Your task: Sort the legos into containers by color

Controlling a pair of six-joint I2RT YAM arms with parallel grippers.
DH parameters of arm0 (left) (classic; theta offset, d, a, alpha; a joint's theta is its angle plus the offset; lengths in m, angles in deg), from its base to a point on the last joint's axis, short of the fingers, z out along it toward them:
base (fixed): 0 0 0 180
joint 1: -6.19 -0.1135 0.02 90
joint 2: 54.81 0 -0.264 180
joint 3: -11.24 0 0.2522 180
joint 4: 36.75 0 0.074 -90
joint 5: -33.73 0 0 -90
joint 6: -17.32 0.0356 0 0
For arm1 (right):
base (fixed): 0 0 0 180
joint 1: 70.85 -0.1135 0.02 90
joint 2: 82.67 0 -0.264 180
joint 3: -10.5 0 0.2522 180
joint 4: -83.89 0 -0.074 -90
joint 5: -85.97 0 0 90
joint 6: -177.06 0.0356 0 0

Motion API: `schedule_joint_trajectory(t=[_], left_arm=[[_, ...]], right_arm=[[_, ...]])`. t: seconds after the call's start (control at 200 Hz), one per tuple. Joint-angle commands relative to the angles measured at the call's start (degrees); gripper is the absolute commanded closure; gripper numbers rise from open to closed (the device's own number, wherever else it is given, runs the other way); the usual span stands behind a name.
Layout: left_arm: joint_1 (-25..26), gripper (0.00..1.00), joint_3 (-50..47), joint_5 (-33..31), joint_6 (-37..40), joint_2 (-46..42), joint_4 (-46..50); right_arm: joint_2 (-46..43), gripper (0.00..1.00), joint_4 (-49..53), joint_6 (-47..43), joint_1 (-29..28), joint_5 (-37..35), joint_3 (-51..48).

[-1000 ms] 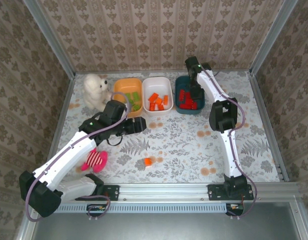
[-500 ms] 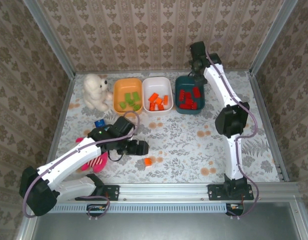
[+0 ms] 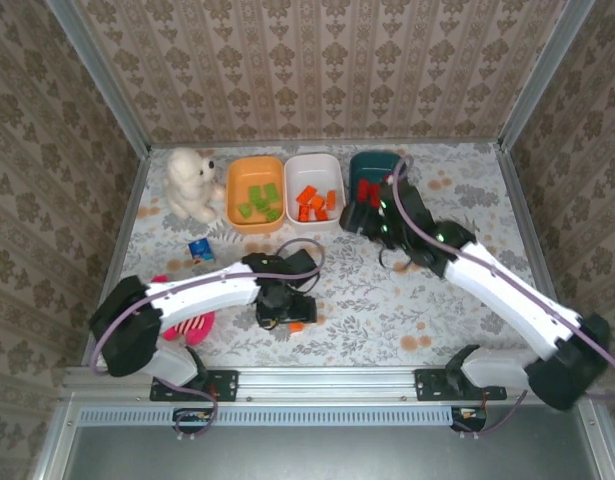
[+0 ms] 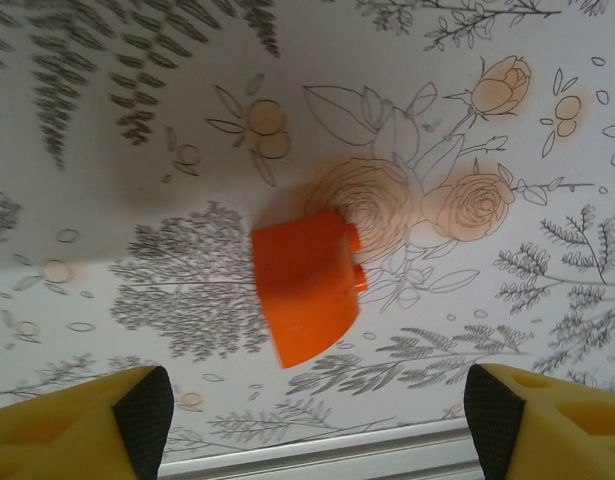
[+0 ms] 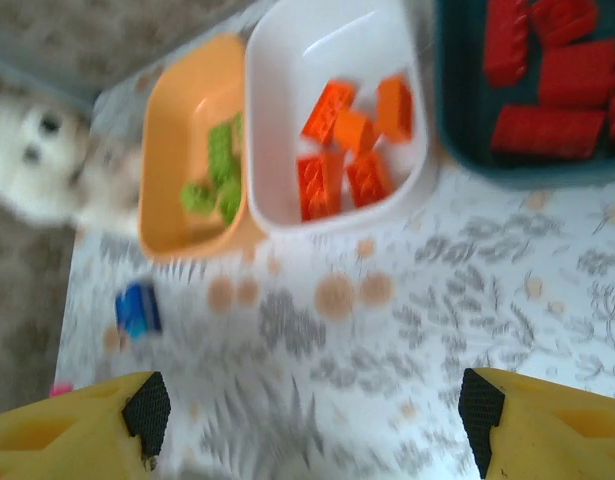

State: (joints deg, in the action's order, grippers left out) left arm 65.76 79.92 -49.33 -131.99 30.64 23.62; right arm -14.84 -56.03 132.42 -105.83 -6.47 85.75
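Near the front rail of the floral-patterned surface (image 3: 387, 300), one small orange plastic studded brick (image 4: 305, 297) lies loose. The left tool (image 4: 317, 410) hangs just above it, its yellow fingers spread wide to either side and gripping nothing. Along the back wall, the orange rounded plastic bin (image 3: 255, 161) holds light green bricks (image 5: 212, 170), the white rounded plastic bin (image 5: 327, 40) holds orange bricks (image 5: 342, 150), and the dark teal plastic bin (image 5: 457, 130) holds red bricks (image 5: 547, 100). The right tool (image 5: 312, 410) hovers near the teal bin, jaws wide and empty. Sorting looks nearly finished: the stray orange piece presumably belongs in the white bin, and no other brick can be made out outside the bins. No brand, label or writing is readable; a small blue object (image 5: 137, 308) near the white fluffy stuffed animal (image 3: 190, 180) is too blurred to read.
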Motion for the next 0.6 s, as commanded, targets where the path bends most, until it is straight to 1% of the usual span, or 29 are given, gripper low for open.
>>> schedule_joint_trajectory(t=[0.0,0.09,0.195,0.265,0.44,0.51,0.595], left_arm=[[2.50,0.21,4.64,-3.58,-6.76,4.72,4.47],[3.73,0.24,7.56,-5.39,-8.59,8.53,7.93],[3.97,0.26,8.17,-6.97,-10.13,9.91,8.40],[3.97,0.27,8.02,-7.67,-10.59,10.46,7.68],[3.65,0.29,7.71,-8.32,-10.02,12.63,5.80],[3.45,0.31,6.62,-7.55,-9.95,12.93,3.13],[3.27,0.35,6.68,-7.37,-9.78,13.85,2.54]], right_arm=[[-11.84,0.21,-5.73,-7.42,-1.23,9.62,-9.32],[-20.60,0.21,-1.30,-7.31,-1.34,11.37,-13.14],[-25.22,0.20,4.91,-8.17,-1.30,12.33,-12.82],[-26.37,0.20,7.00,-7.82,-1.32,12.71,-12.63],[-26.06,0.20,6.63,-7.13,-1.27,13.33,-11.96],[-25.66,0.20,6.63,-7.13,-1.32,13.42,-11.75],[-25.43,0.20,6.79,-7.32,-1.32,13.49,-11.53]])
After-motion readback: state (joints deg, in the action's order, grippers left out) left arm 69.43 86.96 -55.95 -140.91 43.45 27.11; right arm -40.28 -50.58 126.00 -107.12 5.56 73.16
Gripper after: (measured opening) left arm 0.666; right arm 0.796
